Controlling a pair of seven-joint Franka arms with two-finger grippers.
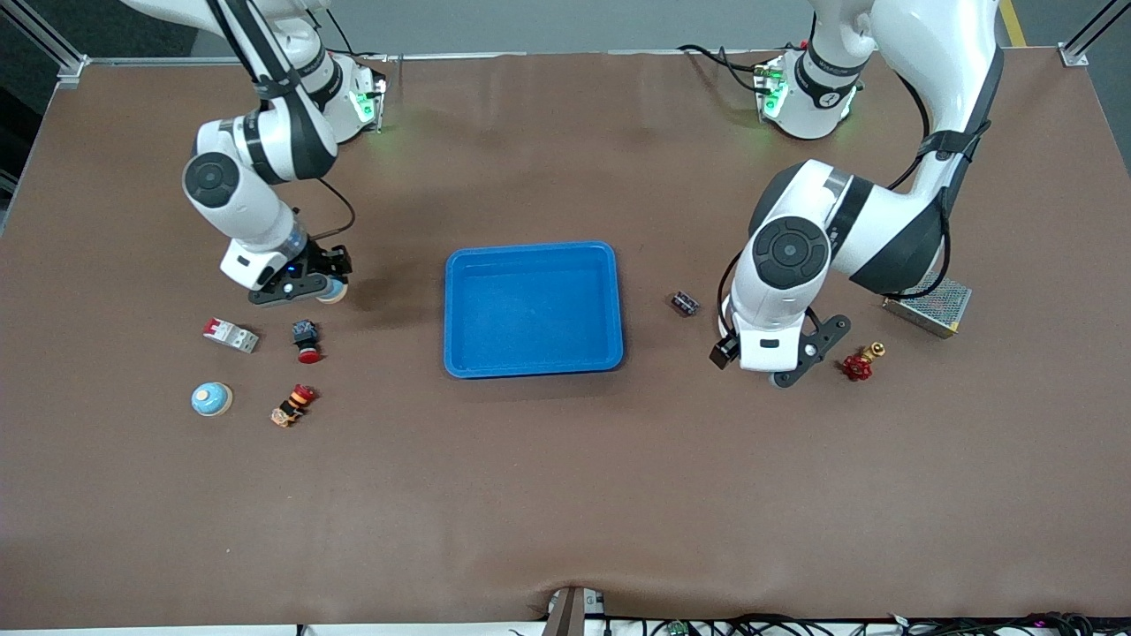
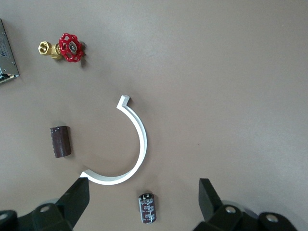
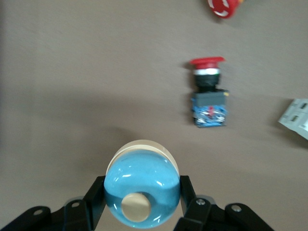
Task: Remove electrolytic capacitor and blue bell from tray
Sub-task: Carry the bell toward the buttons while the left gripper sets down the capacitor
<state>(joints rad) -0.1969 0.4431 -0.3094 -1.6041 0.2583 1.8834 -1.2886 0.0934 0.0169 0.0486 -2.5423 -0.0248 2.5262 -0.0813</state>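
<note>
Front view: blue tray point(image 1: 533, 309) at counter point(image 1: 565, 495) centre. Right hand point(image 1: 311, 284) is clenched on a blue bell point(image 1: 333, 291), held up over the counter betw. tray and the right arm's end. The right wrist view shows its fingers point(image 3: 188, 204) pressing both sides of the bell's dome. A second blue bell point(image 1: 212, 399) sits on the counter near the right arm's end, nearer the front edge, w/ a red push-button switch point(image 1: 306, 340) and a white breaker point(image 1: 231, 335) close by. Left hand point(image 1: 778, 358) hangs released, fingers point(image 2: 74, 199) spread wide, over a white curved clip point(image 2: 127, 154). A dark capacitor point(image 2: 147, 208) lies just beside that clip; a second, brown capacitor point(image 2: 61, 141) is near it. Red valve point(image 1: 860, 362) and metal box point(image 1: 928, 305) lie toward the left arm's end.
</note>
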